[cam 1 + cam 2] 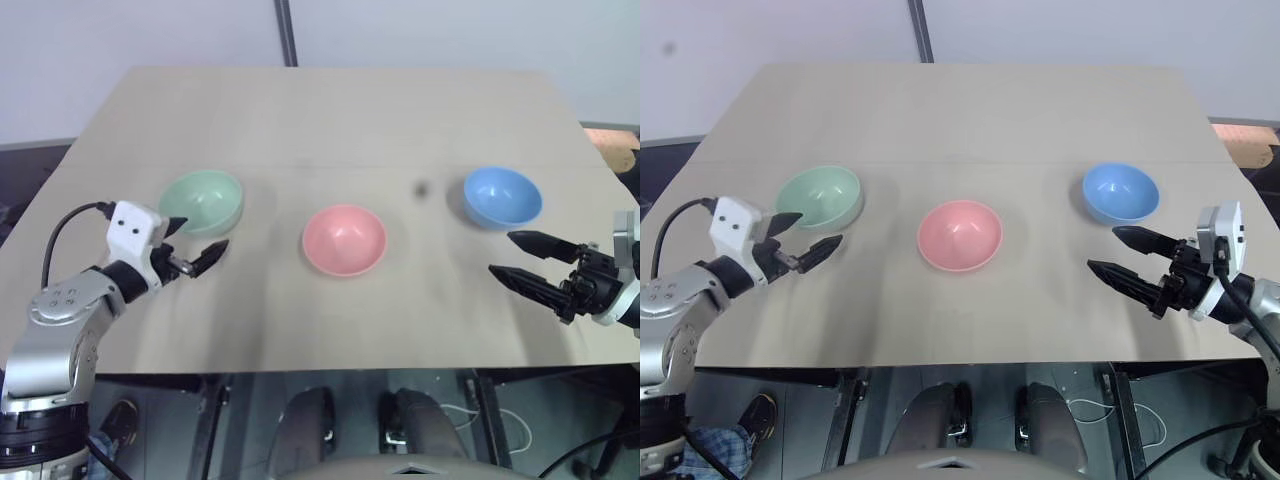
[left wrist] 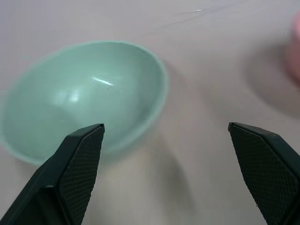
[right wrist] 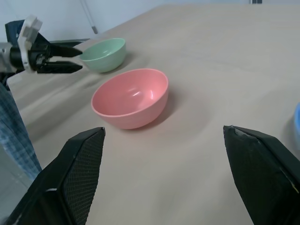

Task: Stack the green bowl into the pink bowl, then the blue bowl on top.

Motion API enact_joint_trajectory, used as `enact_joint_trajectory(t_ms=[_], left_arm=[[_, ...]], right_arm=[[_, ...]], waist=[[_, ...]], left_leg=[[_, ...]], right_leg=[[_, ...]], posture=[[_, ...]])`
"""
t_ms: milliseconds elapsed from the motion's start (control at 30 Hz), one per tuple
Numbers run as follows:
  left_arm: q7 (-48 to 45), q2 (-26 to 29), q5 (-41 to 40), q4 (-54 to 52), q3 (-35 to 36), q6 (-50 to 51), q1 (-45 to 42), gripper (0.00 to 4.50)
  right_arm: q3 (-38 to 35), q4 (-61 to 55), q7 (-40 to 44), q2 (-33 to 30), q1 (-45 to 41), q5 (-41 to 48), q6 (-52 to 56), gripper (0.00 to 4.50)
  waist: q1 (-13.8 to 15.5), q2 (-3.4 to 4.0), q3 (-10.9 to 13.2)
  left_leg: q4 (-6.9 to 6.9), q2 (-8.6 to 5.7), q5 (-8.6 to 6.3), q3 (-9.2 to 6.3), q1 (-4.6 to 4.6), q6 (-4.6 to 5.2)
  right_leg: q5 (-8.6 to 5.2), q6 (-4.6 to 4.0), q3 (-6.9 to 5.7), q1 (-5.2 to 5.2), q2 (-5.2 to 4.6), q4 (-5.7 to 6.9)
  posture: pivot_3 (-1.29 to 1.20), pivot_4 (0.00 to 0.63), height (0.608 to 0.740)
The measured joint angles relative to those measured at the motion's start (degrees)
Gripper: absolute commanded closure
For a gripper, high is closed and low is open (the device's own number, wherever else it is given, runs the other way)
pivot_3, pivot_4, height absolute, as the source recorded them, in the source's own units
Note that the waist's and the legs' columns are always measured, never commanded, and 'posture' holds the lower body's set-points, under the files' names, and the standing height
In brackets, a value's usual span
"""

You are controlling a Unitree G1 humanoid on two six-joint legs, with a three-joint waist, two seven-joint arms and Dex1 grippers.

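The left claw (image 1: 200, 250) is released and empty, just beside the green bowl (image 1: 203, 200) on its near side. If it closes from here, one finger may only push the smooth rim, and the light bowl could slide away or tip. The right claw (image 1: 1123, 256) is also released, near the blue bowl (image 1: 1121, 192). All three bowls are plain, round and upright, well apart in a row on the counter (image 1: 330, 110), with the pink bowl (image 1: 344, 239) in the middle.

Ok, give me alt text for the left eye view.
Three bowls sit apart in a row on a tan table: green bowl, pink bowl, blue bowl. The open left hand is beside the green bowl, the open right hand near the blue one.
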Motion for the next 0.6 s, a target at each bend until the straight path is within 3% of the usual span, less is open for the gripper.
enact_joint_trajectory(t_ms=[200, 367, 567, 600], left_arm=[[-1.9, 3.4, 3.2, 1.6, -2.6, -0.7, -3.3, 0.0], [-3.0, 6.0, 11.2, 7.1, -8.8, -6.0, -4.0, 0.0], [-3.6, 6.1, 18.0, 16.2, -16.0, -10.7, -11.8, 0.0], [-3.6, 6.1, 18.5, 17.1, -16.6, -11.3, -12.7, 0.26]], right_arm=[[2.0, 1.6, -1.6, -1.1, 1.3, 0.7, -3.5, 0.13], [4.7, 1.8, -2.8, -1.4, 3.3, 0.7, -7.1, 0.13], [6.6, 2.1, -5.2, -1.4, 3.5, 1.1, -9.2, 0.13], [7.0, 2.1, -5.6, -1.4, 3.5, 1.1, -9.4, 0.04]], waist=[[0.2, -0.03, 0.0], [0.2, -0.02, 0.1], [1.1, -0.03, 0.1], [1.1, -0.03, 0.1]], left_leg=[[-0.01, 0.01, 0.0, 0.0, 0.0, 0.0], [-0.02, 0.02, 0.0, 0.03, 0.02, -0.01], [0.04, 0.02, 0.0, 0.04, 0.02, 0.0], [0.04, 0.02, 0.0, 0.03, 0.02, 0.0]], right_leg=[[0.0, 0.0, 0.01, 0.0, 0.0, -0.01], [0.0, 0.0, 0.02, -0.01, 0.0, 0.01], [0.0, 0.0, 0.02, 0.0, -0.01, 0.06], [0.01, -0.01, 0.02, 0.0, 0.0, 0.07]], posture=[[0.0, 0.15, 0.74], [0.0, 0.15, 0.74], [0.0, 0.15, 0.74], [0.0, 0.15, 0.74]])
